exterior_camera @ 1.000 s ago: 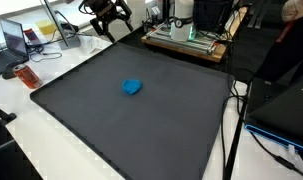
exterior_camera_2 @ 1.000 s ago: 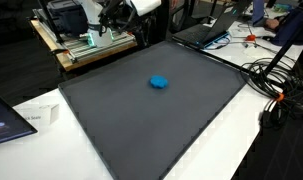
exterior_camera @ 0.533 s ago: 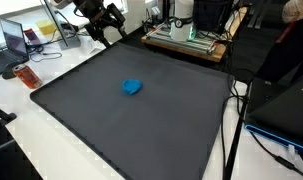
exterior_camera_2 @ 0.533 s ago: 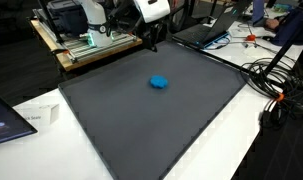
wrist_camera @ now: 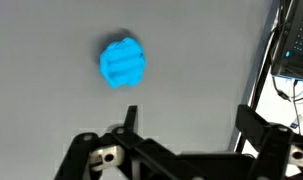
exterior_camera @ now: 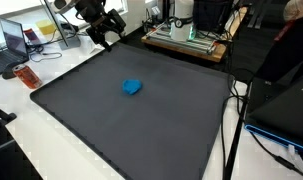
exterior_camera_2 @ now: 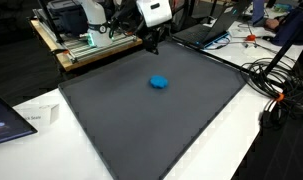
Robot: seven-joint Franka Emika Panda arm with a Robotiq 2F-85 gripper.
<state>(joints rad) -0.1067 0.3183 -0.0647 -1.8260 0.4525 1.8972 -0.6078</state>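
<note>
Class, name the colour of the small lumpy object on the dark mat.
The object is bright blue, clearest in the wrist view.

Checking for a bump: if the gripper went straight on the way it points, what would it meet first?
Probably the dark mat. In the wrist view, the blue lump sits left of the line of the open gripper. Depth is unclear.
</note>
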